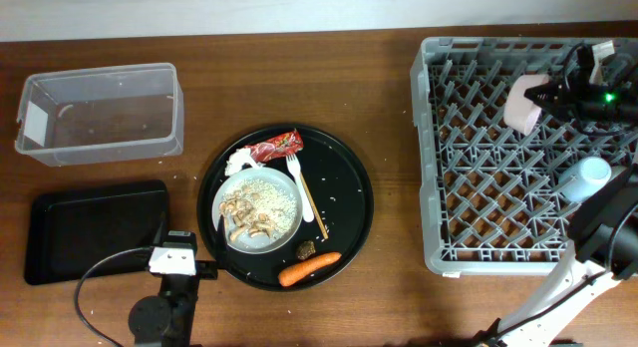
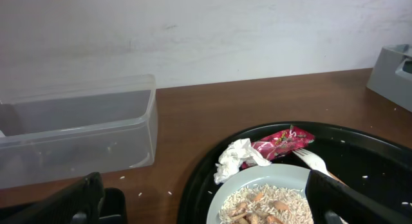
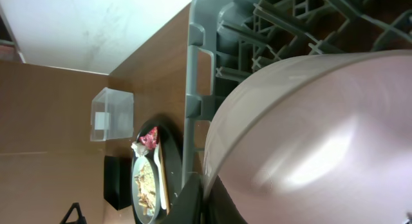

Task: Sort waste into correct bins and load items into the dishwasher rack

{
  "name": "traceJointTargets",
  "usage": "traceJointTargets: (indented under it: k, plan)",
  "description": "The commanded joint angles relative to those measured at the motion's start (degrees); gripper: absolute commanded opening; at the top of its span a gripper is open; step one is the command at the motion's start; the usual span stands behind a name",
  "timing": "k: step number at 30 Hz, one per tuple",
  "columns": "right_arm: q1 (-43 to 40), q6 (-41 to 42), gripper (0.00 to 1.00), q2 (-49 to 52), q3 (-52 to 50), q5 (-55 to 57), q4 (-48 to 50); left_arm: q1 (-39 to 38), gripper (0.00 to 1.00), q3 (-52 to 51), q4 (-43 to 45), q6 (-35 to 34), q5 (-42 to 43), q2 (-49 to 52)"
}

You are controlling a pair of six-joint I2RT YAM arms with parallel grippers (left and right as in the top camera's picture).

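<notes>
Above dishwasher rack (image 1: pixel 478 187), right pincer (image 1: pixel 548 92) is clamping pinkish-white bowl (image 1: pixel 520 103); left pincer (image 1: pixel 179 249) is hovering released beside round black tray (image 1: pixel 344 187).

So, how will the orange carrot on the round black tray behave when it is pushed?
The orange carrot looks solid, so it is probably stiff. Its round, tapered shape may roll in a curve across the smooth round black tray.

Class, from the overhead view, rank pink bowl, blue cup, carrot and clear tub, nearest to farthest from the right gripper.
1. pink bowl, gripped by the right gripper, at the rack's far side
2. blue cup, rack's right side
3. carrot, round tray's front edge
4. clear tub, far left
</notes>
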Motion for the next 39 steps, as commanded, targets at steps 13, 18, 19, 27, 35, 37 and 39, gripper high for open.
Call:
traceJointTargets:
  k: [13, 18, 19, 27, 35, 37, 39]
  plan:
    - [-4.1, 15.9, 0.33, 0.3, 17.8, 28.8, -14.0, -0.2, 0.99, -0.3, -0.1, 0.9, 0.0, -0.2]
    - [-4.0, 19.7, 0.75, 0.2, 26.1, 32.9, -20.0, -0.2, 0.99, -0.3, -0.1, 0.9, 0.0, -0.2]
    - [-4.0, 19.7, 0.75, 0.0, 26.4, 32.9, -21.0, -0.2, 0.99, -0.3, -0.1, 0.9, 0.0, -0.2]
    - [0.3, 19.5, 0.72, -0.5, 26.4, 32.9, -21.8, -0.2, 0.99, -0.3, -0.1, 0.9, 0.0, -0.2]
    - [29.4, 18.0, 0.73, -3.7, 26.3, 38.9, -21.8, -0.2, 0.99, -0.3, -0.1, 0.9, 0.0, -0.2]
    - [41.6, 19.3, 0.83, -3.6, 26.1, 47.4, -21.1, -0.2, 0.99, -0.3, -0.1, 0.9, 0.0, -0.2]
    - [49.0, 21.9, 0.99, -3.5, 25.9, 54.3, -20.2, -0.2, 0.99, -0.3, -0.1, 0.9, 0.0, -0.2]
